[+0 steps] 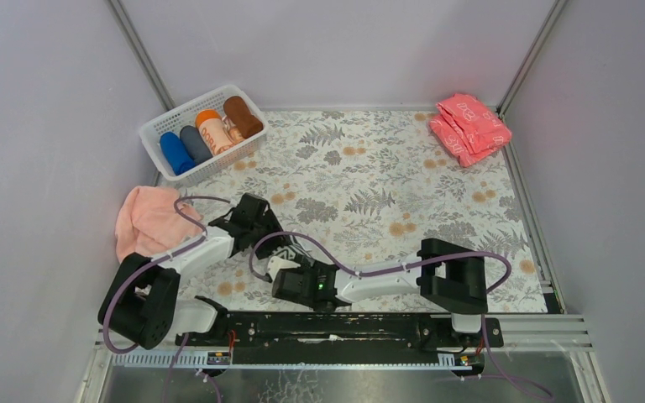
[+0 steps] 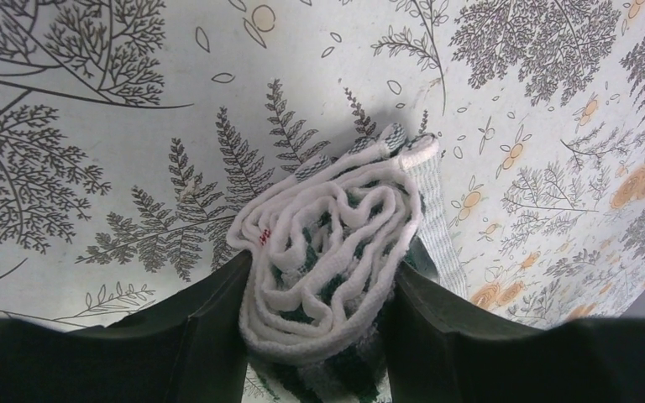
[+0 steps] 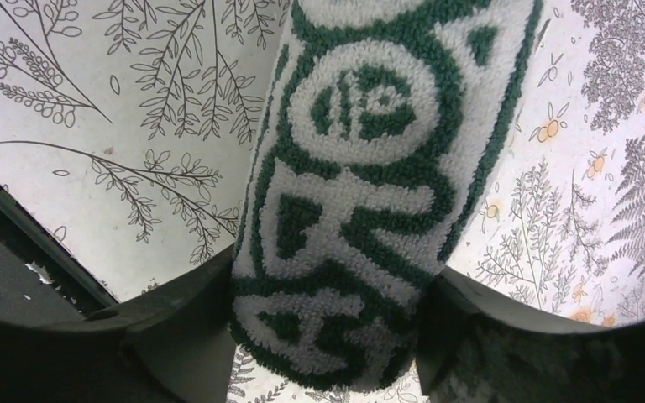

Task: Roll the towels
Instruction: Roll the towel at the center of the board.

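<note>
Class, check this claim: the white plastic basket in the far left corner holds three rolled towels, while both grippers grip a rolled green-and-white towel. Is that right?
No. The top external view shows five rolled towels, not three, in the white plastic basket. The left gripper does grip the rolled green-and-white towel, but the right gripper is still closing on it.

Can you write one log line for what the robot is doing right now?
towel: green-and-white, rolled | left gripper: shut on towel | right gripper: closing on towel | basket: other rolls inside
</note>
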Robot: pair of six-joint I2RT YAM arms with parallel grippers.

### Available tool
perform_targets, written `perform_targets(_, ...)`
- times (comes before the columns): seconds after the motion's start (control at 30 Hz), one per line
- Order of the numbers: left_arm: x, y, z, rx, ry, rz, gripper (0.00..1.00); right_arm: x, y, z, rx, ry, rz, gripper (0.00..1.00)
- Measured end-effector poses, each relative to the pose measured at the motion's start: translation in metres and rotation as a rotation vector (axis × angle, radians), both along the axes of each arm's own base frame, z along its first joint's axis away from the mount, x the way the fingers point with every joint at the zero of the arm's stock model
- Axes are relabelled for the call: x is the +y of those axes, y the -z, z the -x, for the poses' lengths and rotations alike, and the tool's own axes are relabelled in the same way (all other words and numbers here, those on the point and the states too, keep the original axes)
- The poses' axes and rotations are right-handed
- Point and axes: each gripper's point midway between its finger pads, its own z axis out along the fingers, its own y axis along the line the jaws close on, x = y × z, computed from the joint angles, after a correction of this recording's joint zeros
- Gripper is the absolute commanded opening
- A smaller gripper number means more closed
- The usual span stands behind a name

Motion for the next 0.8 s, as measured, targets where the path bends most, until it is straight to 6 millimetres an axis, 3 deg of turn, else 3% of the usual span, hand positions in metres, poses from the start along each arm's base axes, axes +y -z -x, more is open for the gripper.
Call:
perform_targets(0.23, -0.001, -0.001, -0.005, 0.003, 0.01, -0.009, 0.61, 0.001, 0.007, -0.003, 0.107, 0.03, -0.111, 0.42)
perform_targets(0.47, -0.001, -0.006, -0.012, -0.017, 0.0, -0.018, 0.8, 0.007, 0.005, -0.005, 0.353, 0.07, -0.35, 0.34)
perform_targets(0.6, 0.004, -0.022, -0.013, -0.06, -0.033, -0.017, 0.87, 0.018, 0.001, -0.006, 0.486, 0.081, -0.477, 0.34)
perform_targets(0.8, 0.01, -0.059, -0.011, -0.164, -0.091, 0.038, 0.9, 0.029, -0.003, -0.003, 0.643, 0.097, -0.598, 0.35)
